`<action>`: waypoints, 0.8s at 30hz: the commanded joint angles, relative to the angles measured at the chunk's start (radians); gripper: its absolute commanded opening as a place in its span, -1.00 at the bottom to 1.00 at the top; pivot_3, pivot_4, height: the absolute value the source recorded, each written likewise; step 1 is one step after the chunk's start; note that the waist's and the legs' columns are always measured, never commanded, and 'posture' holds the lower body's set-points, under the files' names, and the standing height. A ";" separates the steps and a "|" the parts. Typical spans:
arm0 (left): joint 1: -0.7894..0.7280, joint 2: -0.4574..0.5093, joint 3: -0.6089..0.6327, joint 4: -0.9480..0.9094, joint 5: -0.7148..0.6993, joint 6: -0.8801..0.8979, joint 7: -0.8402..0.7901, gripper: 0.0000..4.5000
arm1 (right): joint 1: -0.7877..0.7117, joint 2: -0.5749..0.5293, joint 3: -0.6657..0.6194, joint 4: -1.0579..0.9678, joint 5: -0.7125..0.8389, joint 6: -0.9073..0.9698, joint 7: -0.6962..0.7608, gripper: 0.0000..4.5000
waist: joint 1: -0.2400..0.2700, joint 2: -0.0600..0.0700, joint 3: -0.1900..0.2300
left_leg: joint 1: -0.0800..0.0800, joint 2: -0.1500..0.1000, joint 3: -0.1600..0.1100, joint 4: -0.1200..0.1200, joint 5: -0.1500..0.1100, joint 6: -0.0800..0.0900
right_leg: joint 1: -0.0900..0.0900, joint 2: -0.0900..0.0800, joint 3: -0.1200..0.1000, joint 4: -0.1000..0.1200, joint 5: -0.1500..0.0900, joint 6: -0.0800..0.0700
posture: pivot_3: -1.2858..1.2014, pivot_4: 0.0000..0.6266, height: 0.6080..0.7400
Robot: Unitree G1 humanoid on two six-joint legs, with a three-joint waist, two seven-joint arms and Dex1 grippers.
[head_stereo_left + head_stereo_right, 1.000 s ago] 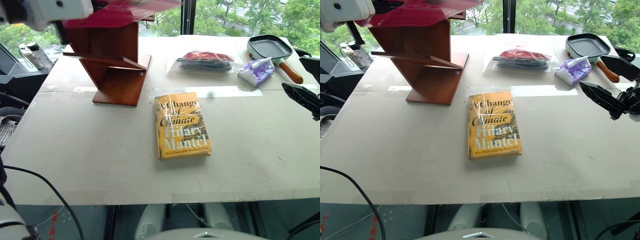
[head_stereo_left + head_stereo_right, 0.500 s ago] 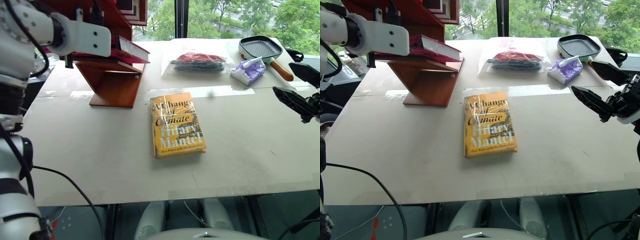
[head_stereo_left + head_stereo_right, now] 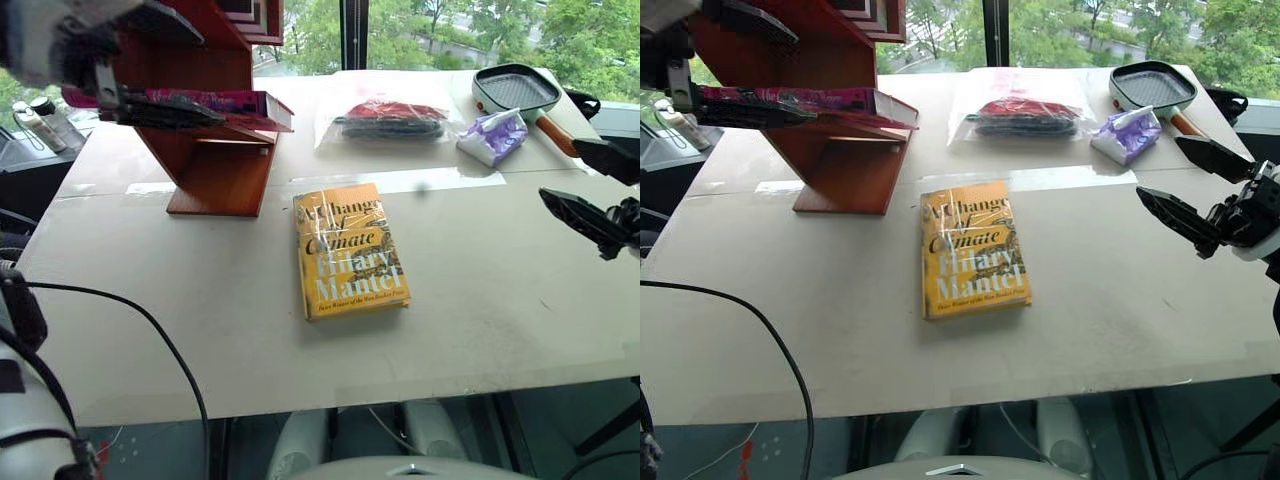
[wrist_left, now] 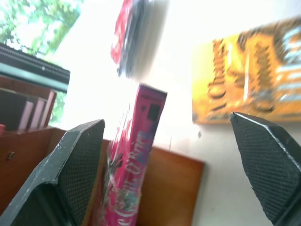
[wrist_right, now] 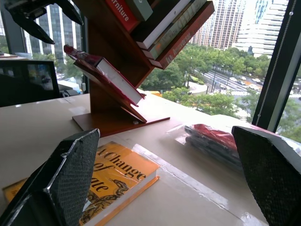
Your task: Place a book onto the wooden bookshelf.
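The magenta-pink book point(image 3: 790, 97) lies flat on a slanted board of the reddish-brown wooden bookshelf point(image 3: 215, 175) at the table's far left. My left gripper point(image 3: 213, 80) is open, with one finger above and one finger below the book's left end. In the left wrist view the book point(image 4: 136, 165) stands between the wide-apart fingers and rests on the board. My right gripper point(image 3: 1160, 167) hovers open and empty over the table's right edge. From the right wrist view, the book point(image 5: 108, 70) sits on the shelf point(image 5: 113, 94) with the left gripper point(image 5: 42, 19) beside it.
A yellow hardback point(image 3: 350, 250) lies mid-table. At the back are a plastic bag with red and dark items point(image 3: 390, 118), a purple packet point(image 3: 492, 135) and a grill pan point(image 3: 520, 90). Other books point(image 5: 155, 23) fill the shelf's upper boards. Bottles point(image 3: 40, 120) stand at far left.
The book came down from in front of the shelf onto the slanted board, and the left gripper opened and let it go. The camera view also shifted. The right gripper stayed put.
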 commanded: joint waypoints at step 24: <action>1.316 -0.516 0.540 -0.490 -0.339 0.133 0.566 0.98 | 0.508 -0.129 -0.199 0.081 -0.298 -0.142 0.198 1.00 | 0.051 0.001 -0.001 | 0.023 0.001 0.004 0.001 -0.003 -0.003 | 0.024 -0.005 0.001 -0.005 -0.002 -0.005 | 0.03 -0.52 1.00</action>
